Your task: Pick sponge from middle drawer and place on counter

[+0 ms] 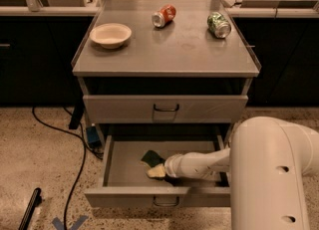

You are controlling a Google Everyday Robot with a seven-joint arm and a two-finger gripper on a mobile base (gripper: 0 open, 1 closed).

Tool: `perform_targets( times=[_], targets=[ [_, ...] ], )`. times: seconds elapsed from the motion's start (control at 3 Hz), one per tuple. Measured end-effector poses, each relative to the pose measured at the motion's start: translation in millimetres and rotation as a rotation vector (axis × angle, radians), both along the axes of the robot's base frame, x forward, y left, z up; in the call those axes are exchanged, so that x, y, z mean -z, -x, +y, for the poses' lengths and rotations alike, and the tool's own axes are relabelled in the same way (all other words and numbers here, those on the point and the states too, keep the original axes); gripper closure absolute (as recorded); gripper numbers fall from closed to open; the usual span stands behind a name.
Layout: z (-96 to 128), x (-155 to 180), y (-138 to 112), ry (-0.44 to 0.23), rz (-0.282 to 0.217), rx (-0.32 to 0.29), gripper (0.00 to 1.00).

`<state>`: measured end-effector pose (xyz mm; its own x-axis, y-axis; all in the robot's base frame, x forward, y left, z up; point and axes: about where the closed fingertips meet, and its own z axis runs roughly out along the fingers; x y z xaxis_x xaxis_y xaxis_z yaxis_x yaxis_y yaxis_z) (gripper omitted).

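Note:
The middle drawer is pulled open below the shut drawer front above it. The sponge lies inside near the middle, dark green face up, a pale yellow edge showing toward the front. My gripper reaches into the drawer from the right at the end of the white arm, right at the sponge's near edge. The counter is the grey cabinet top above.
On the counter stand a white bowl at the left, a red can lying at the back middle and a green can at the back right. A black cable runs across the speckled floor at the left.

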<state>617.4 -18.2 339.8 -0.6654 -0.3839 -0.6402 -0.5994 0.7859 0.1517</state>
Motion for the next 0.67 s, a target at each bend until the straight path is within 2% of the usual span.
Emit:
perform_targets(
  times=[0.67],
  targets=[
    [0.0,0.0,0.0,0.000,0.000,0.000,0.66]
  ],
)
